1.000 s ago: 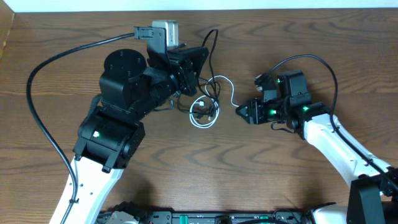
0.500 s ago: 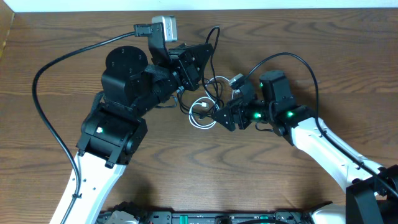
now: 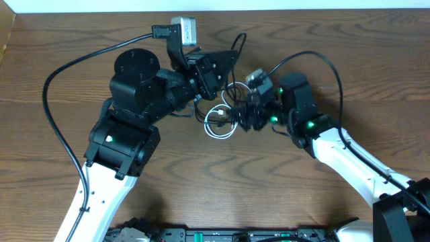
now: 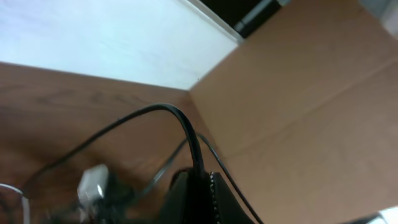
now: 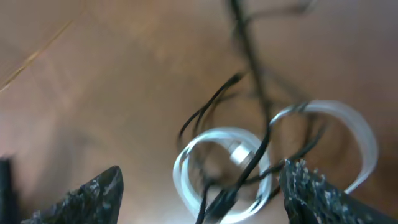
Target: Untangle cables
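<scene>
The cables lie tangled at mid-table: a white cable (image 3: 220, 126) coiled in loops, with thin black cables (image 3: 232, 91) threaded through it. My left gripper (image 3: 220, 69) is shut on a black cable (image 4: 186, 127), which rises from between its jaws and arches back down to the tangle. My right gripper (image 3: 243, 115) hovers at the right side of the tangle. It is open, its fingertips (image 5: 93, 193) wide apart. Below and between them lie the white coil (image 5: 221, 165) and a black strand (image 5: 249, 59). Nothing is pinched.
A thick black arm wire (image 3: 60, 74) sweeps round the left arm, and another (image 3: 322, 64) arches over the right arm. A pale wall strip (image 3: 302, 5) borders the table's far edge. Bare wood (image 3: 222, 188) lies in front of the tangle.
My right gripper has travelled left from the table's right side up to the tangle, and its jaws have widened. The left gripper has kept its hold and shifted slightly to the right.
</scene>
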